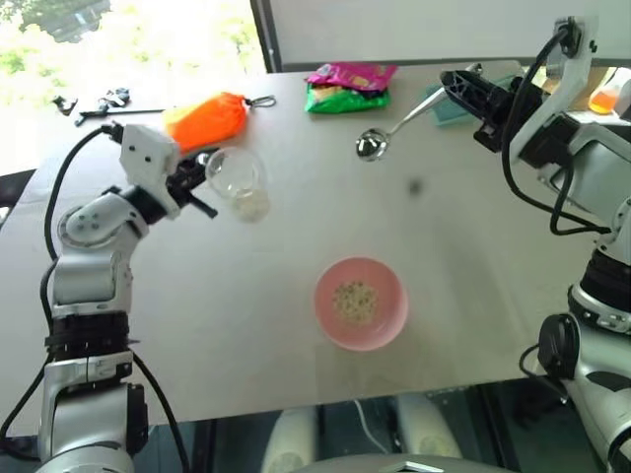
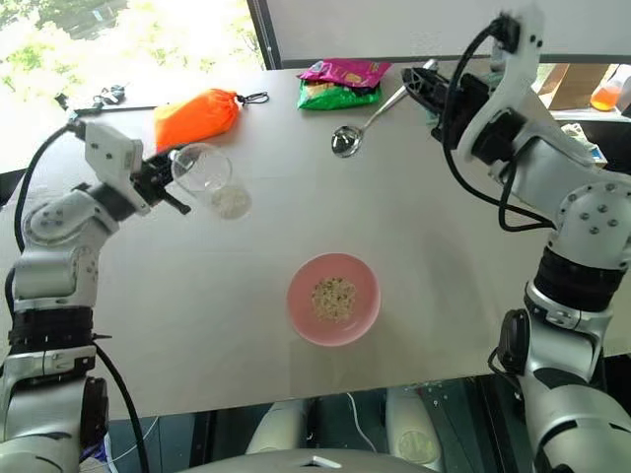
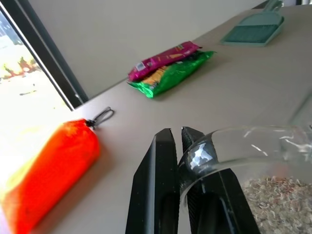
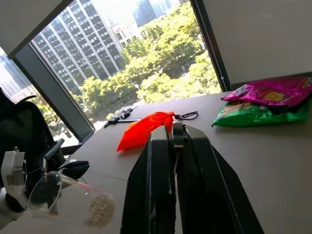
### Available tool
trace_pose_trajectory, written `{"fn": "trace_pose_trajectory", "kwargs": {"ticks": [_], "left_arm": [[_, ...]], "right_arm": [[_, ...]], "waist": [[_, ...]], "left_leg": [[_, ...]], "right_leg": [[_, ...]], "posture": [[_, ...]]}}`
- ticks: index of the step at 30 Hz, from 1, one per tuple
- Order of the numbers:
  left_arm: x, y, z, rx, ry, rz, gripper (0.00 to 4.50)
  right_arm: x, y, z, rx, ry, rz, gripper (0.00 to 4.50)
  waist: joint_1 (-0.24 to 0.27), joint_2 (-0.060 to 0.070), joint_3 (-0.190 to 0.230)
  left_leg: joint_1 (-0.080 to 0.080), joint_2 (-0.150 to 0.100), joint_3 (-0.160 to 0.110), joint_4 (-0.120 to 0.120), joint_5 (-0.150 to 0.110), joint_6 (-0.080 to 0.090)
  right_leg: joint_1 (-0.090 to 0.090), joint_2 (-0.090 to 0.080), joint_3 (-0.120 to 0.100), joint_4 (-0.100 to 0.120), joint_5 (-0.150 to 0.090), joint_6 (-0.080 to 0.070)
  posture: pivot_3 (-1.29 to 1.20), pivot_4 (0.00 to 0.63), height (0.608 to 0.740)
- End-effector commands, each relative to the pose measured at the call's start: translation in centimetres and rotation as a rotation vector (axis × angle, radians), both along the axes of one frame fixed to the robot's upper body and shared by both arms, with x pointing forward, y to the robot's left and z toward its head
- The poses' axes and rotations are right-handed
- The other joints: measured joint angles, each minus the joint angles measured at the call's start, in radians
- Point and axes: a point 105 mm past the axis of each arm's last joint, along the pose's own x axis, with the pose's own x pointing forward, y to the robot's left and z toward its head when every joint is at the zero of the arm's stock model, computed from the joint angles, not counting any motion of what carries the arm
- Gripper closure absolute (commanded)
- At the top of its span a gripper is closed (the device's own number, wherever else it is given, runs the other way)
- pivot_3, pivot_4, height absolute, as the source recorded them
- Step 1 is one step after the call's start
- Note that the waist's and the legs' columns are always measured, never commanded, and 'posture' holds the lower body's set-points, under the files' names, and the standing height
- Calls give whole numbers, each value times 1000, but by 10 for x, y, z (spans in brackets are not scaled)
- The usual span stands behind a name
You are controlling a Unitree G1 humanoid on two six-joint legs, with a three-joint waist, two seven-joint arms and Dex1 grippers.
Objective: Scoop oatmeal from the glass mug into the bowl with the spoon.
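My left gripper (image 1: 200,183) is shut on the rim of the glass mug (image 1: 237,182) and holds it tilted above the table's left side. Pale oatmeal (image 1: 251,205) lies at the mug's base. In the left wrist view the fingers (image 3: 161,180) pinch the glass wall (image 3: 243,146) over the flakes (image 3: 278,195). My right gripper (image 1: 455,87) is shut on the handle of the silver spoon (image 1: 394,126), which hangs over the table's far side with its oval end toward the mug. The pink bowl (image 1: 325,320) sits near the front, with some oatmeal (image 1: 355,301) in it.
An orange pouch (image 1: 205,118) lies just behind the mug. Pink and green snack packets (image 1: 347,87) sit at the far edge, and a teal dustpan (image 3: 256,31) lies further along it. Small black items (image 1: 99,103) lie at the far left corner.
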Motion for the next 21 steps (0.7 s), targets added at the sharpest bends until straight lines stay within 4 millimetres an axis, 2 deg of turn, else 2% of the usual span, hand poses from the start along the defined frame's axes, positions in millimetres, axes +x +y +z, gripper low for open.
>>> {"fn": "trace_pose_trajectory", "kwargs": {"ticks": [1, 5, 10, 15, 21], "left_arm": [[6, -11, 20, 77, -142, 32, 4454], [15, -31, 19, 119, -179, 16, 4454], [20, -43, 18, 106, -179, -8, 4454], [21, -54, 25, 29, -171, -38, 4454], [10, -70, 28, -28, -167, -100, 4454]], "right_arm": [[-26, 23, 29, 34, -129, 116, 4500], [-41, 47, 39, 45, -173, 208, 4500], [-47, 61, 41, 27, -190, 265, 4500], [-40, 65, 28, -68, -192, 237, 4500], [-28, 72, 10, -211, -237, 160, 4500]], "waist": [[-1, 0, 0], [-2, 0, 0], [-2, 0, 0], [-2, 0, 0], [-3, 0, 0]], "left_leg": [[0, 0, 0, 0, 0, 0], [0, 0, 0, 0, 0, 0], [0, 0, -1, 1, 0, 0], [-1, 0, -2, 1, 0, 0], [-1, -1, -2, 2, 0, 0]], "right_leg": [[0, 0, 0, 0, 0, 0], [0, 0, 0, 0, 0, 0], [0, 0, -1, 0, 0, 0], [0, 0, -1, 0, 0, 0], [0, 0, -1, 0, 0, 0]], "posture": [[0, 150, 740], [0, 150, 740], [0, 150, 740], [0, 150, 740], [0, 150, 740]]}}
